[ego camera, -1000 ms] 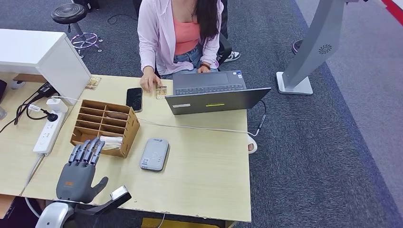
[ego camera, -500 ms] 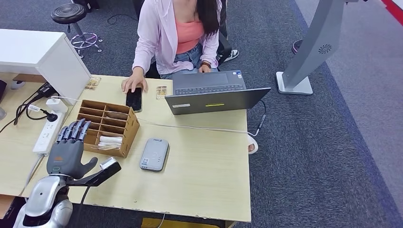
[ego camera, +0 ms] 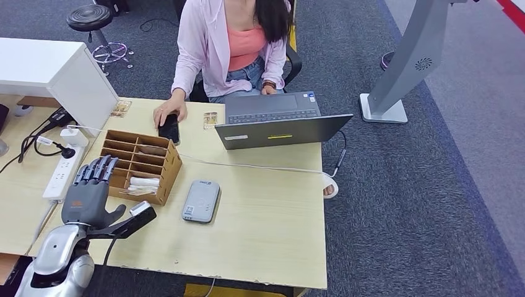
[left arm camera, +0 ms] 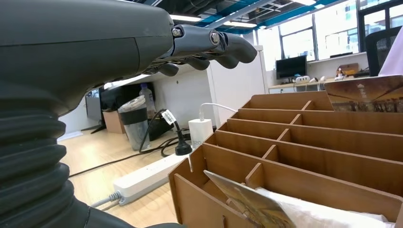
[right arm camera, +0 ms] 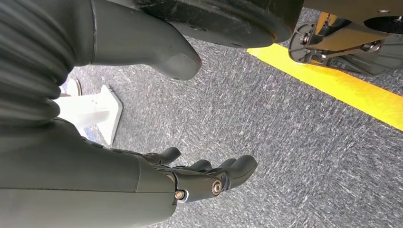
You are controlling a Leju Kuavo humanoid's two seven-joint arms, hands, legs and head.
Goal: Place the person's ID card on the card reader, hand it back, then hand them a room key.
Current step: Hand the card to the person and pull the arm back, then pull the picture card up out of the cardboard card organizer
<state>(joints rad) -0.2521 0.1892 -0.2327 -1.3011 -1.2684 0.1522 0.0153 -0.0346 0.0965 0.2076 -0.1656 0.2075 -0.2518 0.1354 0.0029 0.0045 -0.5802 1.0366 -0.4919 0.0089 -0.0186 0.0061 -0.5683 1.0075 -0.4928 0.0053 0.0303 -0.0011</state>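
Observation:
My left hand [ego camera: 86, 195] hovers open over the desk's near left part, fingers stretched toward the wooden card organizer [ego camera: 137, 164]. In the left wrist view the hand [left arm camera: 142, 42] reaches above the organizer [left arm camera: 304, 156], where a card [left arm camera: 247, 204] and a white packet lie in a slot. The grey card reader [ego camera: 201, 200] lies flat to the organizer's right. An ID card [ego camera: 210, 120] rests on the desk by the laptop [ego camera: 278, 124]. The person [ego camera: 229, 43] sits behind the desk with one hand on a black phone [ego camera: 169, 129]. My right hand [right arm camera: 199, 178] hangs open over carpet.
A white power strip [ego camera: 62, 170] with cables lies at the left of the desk [ego camera: 266, 229]. A white cabinet [ego camera: 56, 74] stands at the back left. A cable [ego camera: 260, 166] runs across the desk from the laptop. A grey stand [ego camera: 402, 68] rises on the carpet to the right.
My left hand moved left and away from me to the organizer's left end. The person's hand went from the ID card to the phone and slid it slightly left.

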